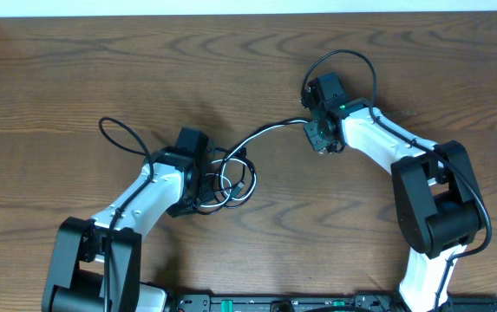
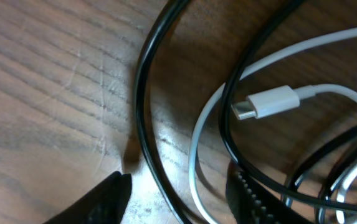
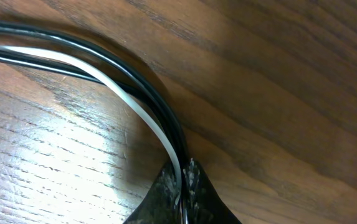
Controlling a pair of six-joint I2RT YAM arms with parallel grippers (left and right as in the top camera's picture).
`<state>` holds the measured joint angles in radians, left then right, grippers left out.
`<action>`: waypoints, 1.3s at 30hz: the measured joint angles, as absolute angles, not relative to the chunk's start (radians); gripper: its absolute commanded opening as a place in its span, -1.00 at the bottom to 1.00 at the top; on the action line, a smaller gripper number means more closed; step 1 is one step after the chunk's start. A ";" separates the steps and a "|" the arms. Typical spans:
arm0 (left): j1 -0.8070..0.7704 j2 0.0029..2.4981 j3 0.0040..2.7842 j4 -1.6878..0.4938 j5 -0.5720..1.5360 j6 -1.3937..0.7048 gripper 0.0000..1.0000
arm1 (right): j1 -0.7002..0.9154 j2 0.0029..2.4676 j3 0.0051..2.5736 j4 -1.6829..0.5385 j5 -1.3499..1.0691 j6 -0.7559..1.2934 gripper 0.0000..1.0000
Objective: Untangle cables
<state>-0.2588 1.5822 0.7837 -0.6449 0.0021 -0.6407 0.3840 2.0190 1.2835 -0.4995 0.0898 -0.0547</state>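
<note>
Overhead, just toward 9 o'clock from the centre of the table [image 1: 57, 78]: hard to judge the left gripper [image 1: 203, 180], fingertips buried under wrist and coil. Plain only up close, in the left wrist view: left gripper [image 2: 178, 202] standing open, one dark finger [image 2: 97, 202] at 7 o'clock of the picture and the ridged one at 5 o'clock, both cut off by the lower edge. Clamped on nothing, merely straddling a black loop and a white loop of the cables [image 2: 139, 93]. Shown only here as well: a white plug [image 2: 268, 102] at 2 o'clock, flat on the wood, ringed by a black strand. At 4 o'clock, blurred and cut off, more loops, count unclear.

Overhead again: cables [image 1: 235, 178] coiled loosely just right of the left gripper, then strung out toward 1 o'clock as a thin bundle. Impossible there to sort the strands by colour at the far end, or to see how the jaws of the right gripper [image 1: 320, 137] stand. Clear in the right wrist view, though: right gripper [image 3: 183, 190] pinched closed on the cables [image 3: 103, 68], two black and one white running side by side into the grip from 10 o'clock. Fingertips alone visible, the rest below the frame.
</note>
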 measured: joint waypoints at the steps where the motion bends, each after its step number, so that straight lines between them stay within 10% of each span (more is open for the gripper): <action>1: -0.259 1.582 0.780 -0.645 0.002 -0.641 -0.10 | 0.384 2.019 1.283 -0.498 0.088 -0.055 -0.92; 9: -0.259 1.582 0.776 -0.643 0.002 -0.651 -0.16 | 0.384 2.020 1.283 -0.497 0.086 -0.055 -0.94; 15: -0.259 1.582 0.776 -0.642 0.003 -0.659 -0.84 | 0.384 2.020 1.283 -0.497 0.086 -0.055 -0.95; 39: 0.091 1.582 0.968 -0.846 0.375 -0.436 -0.85 | 0.384 2.020 1.283 -0.497 0.086 -0.055 -0.98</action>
